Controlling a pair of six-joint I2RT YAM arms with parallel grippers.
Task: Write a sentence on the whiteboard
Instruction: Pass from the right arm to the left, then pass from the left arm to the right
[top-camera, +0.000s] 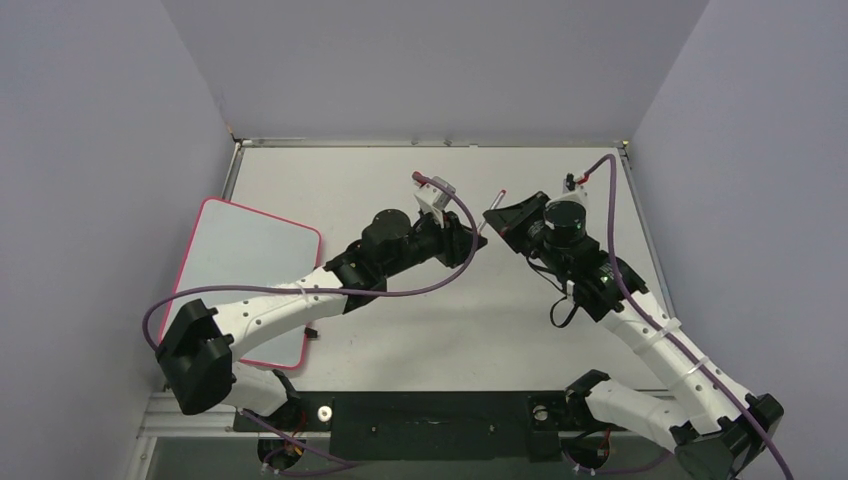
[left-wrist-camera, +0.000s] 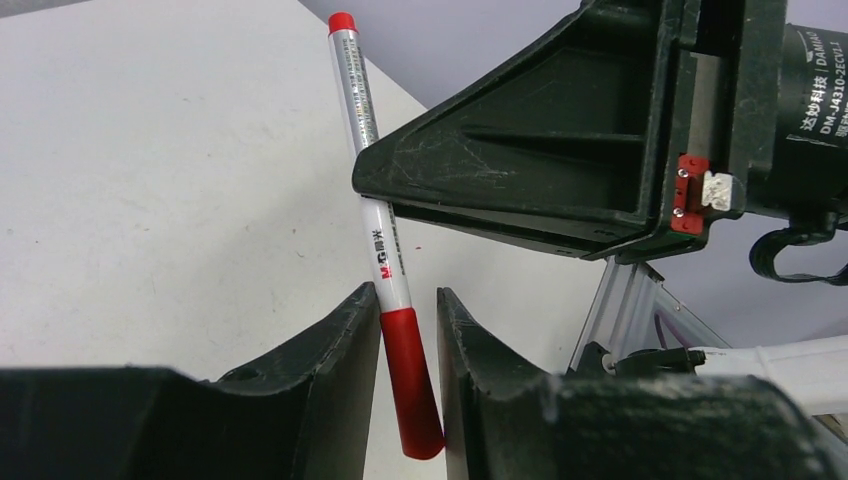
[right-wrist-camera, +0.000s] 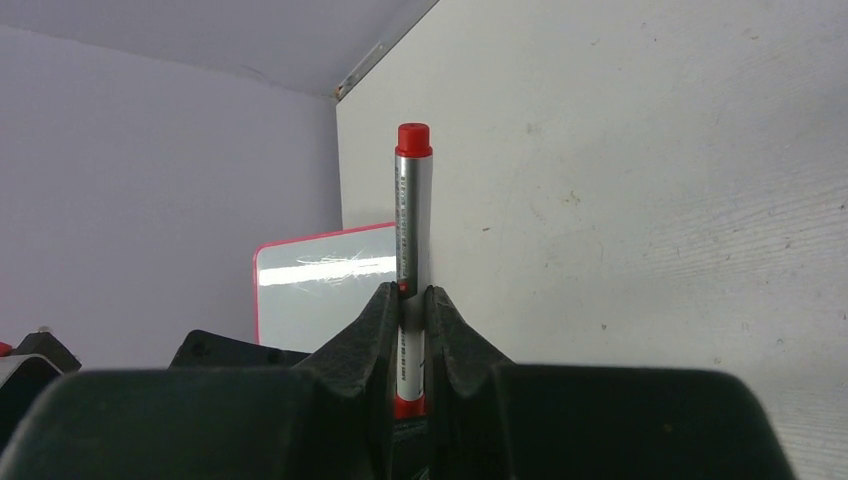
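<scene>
A white marker (left-wrist-camera: 385, 250) with a long red cap (left-wrist-camera: 412, 380) hangs above the table's middle. My right gripper (right-wrist-camera: 411, 291) is shut on its barrel, with the small red tail end (right-wrist-camera: 412, 135) sticking out past the fingers. My left gripper (left-wrist-camera: 407, 293) meets it from the left. Its jaws stand narrowly apart around the tilted cap, with slivers of table showing on both sides. The red-rimmed whiteboard (top-camera: 240, 260) lies flat at the far left, also seen as a whiteboard (right-wrist-camera: 310, 290) with glare streaks. No sentence shows on its visible surface.
My left arm (top-camera: 290, 305) reaches across the whiteboard's near right corner. Both grippers, left (top-camera: 478, 240) and right (top-camera: 493, 215), meet mid-table. Grey walls close in the left, back and right. An aluminium rail (left-wrist-camera: 625, 300) runs along the table edge.
</scene>
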